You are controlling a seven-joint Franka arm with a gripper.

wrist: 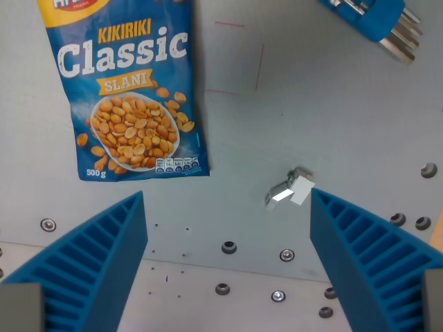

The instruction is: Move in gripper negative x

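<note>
The gripper (pixel 228 266) is being held wide open, gripping nothing. The peanut bag (pixel 128 90) is lying flat above the left finger (pixel 90 266), long axis up the view.

Single view only: wrist camera mounted above the gripper (pixel 228 266), looking steeply down onto the grey table (pixel 311 104), close to the surface. Both blue ribbed fingers (pixel 97 266) intrude from the bottom edge at 7 and 5 o'clock, spread wide, which fixes the lens just behind and between them. Frame crops the peanut bag (pixel 128 90) at 11 o'clock and a blue hex key set (pixel 377 21) at 1 o'clock; no second view to compare overlap.
</note>
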